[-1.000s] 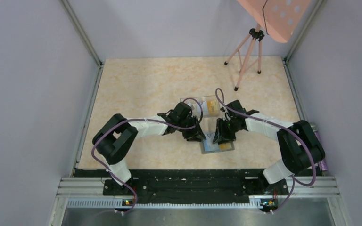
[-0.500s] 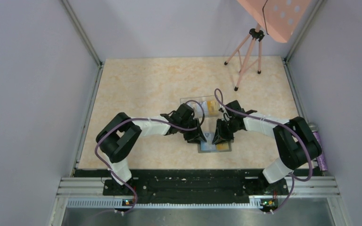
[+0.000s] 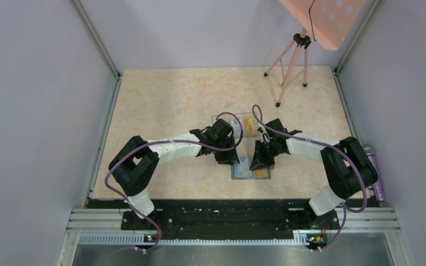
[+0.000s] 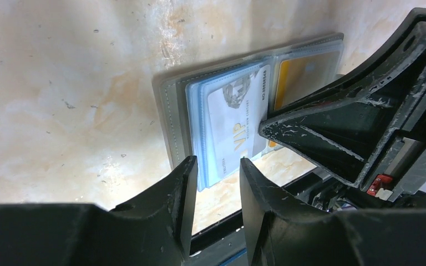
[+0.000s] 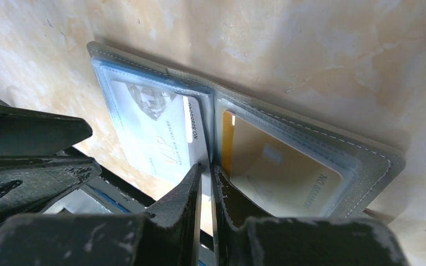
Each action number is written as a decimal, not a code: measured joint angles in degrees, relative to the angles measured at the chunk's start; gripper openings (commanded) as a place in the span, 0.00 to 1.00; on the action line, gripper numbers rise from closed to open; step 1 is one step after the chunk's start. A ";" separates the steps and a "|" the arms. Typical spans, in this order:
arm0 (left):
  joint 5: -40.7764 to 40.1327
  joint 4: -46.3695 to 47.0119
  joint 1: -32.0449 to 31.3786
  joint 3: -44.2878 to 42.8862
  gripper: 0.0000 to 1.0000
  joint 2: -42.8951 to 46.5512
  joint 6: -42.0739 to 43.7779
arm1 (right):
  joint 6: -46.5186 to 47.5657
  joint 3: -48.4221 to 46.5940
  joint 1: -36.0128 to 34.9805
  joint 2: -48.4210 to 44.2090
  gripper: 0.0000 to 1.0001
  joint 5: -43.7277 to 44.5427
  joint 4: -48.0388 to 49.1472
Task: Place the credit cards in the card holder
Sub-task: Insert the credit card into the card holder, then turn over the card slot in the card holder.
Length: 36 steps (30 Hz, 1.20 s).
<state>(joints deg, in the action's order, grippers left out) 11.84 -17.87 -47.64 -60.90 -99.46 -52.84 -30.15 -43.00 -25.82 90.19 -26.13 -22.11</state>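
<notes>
Over card holder point(image 4: 169, 111) | right end effector point(image 5: 209, 169) has closed | left end effector point(image 4: 217, 163) parted

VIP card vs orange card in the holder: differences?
Colour: the VIP card is pale grey-white, the orange card yellow-orange. Print: the VIP card shows a diamond and lettering, the orange card shows no diamond. Place: VIP card and orange card sit in opposite halves of the card holder. Shared: both lie flat inside it, numbered along one edge.
</notes>
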 measured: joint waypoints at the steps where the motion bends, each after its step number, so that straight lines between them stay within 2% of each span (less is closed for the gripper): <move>1: -0.28 -0.17 -0.07 -0.02 0.40 0.20 0.07 | -0.07 0.02 0.00 0.00 0.10 -0.04 0.04; 7: -1.03 -0.04 -0.42 -0.07 0.41 1.07 0.33 | -0.50 0.31 -0.02 0.02 0.10 -0.57 0.52; 19: 0.61 2.47 -0.44 -0.07 0.42 -2.21 0.42 | -2.32 1.53 -0.02 0.09 0.24 -3.15 3.13; 36: 1.22 1.64 -0.42 -0.07 0.38 -3.28 1.11 | -4.96 3.28 -0.11 0.09 0.24 -6.69 6.47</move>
<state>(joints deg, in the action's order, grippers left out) 13.06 -16.23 -48.05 -60.97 -102.74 -51.72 -35.11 -39.72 -25.93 90.28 -32.82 -15.64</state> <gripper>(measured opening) 0.392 0.248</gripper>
